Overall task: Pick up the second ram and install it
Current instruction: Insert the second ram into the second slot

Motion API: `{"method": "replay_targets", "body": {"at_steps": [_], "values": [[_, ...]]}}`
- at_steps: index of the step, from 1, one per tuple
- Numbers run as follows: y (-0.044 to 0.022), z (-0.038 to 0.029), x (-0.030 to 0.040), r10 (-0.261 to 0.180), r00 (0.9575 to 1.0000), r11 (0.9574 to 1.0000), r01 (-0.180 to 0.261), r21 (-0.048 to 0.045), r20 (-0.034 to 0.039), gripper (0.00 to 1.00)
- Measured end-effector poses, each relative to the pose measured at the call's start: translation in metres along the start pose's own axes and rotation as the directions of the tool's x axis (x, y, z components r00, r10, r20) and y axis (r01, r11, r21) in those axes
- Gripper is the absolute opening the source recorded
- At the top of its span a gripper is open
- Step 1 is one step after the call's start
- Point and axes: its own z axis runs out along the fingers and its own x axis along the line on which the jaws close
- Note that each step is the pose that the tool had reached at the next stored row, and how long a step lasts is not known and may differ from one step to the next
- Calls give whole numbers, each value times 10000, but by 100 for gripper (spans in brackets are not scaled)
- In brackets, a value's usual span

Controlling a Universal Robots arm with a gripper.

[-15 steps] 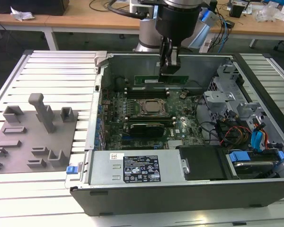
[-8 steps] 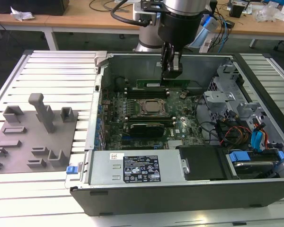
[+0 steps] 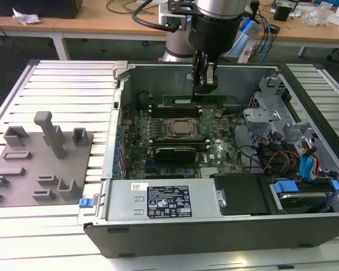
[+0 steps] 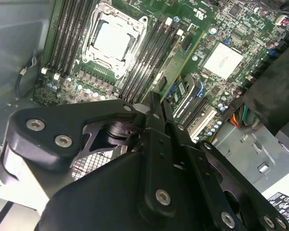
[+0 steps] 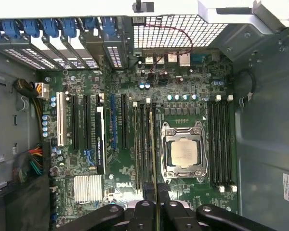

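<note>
The second ram (image 3: pixel 183 100) is a thin green stick, and my gripper (image 3: pixel 204 90) is shut on its top edge, holding it level in the air above the motherboard (image 3: pixel 214 152) inside the open computer case. In the first wrist view the second ram (image 5: pixel 154 144) appears edge-on, running along the black memory slots (image 5: pixel 145 144) beside the CPU socket (image 5: pixel 184 153), with my gripper (image 5: pixel 156 195) at its end. In the second wrist view the green stick (image 4: pixel 180 57) reaches out from my gripper (image 4: pixel 156 108) over the slots next to the CPU socket (image 4: pixel 111 38).
A black block-shaped module (image 3: pixel 175 153) sits on the near side of the CPU socket (image 3: pixel 181 129). The power supply (image 3: pixel 164 200) lines the case front. Drive bays and cables (image 3: pixel 288 152) crowd the exterior view's right. A grey fixture tray (image 3: pixel 39 158) lies outside the case on the left.
</note>
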Motion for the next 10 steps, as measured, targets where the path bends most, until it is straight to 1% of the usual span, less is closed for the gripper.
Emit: {"method": "replay_targets", "body": {"at_steps": [1,2,3,4,6,10], "values": [[0,0,0,0,10000,10000,0,0,1,14],[-1,14,0,0,10000,10000,0,1,3,14],[-3,89,2,0,10000,10000,0,0,3,14],[-5,136,4,0,10000,10000,0,-1,1,14],[-7,186,6,0,10000,10000,0,0,2,14],[-9,236,7,0,10000,10000,0,-1,2,14]]}}
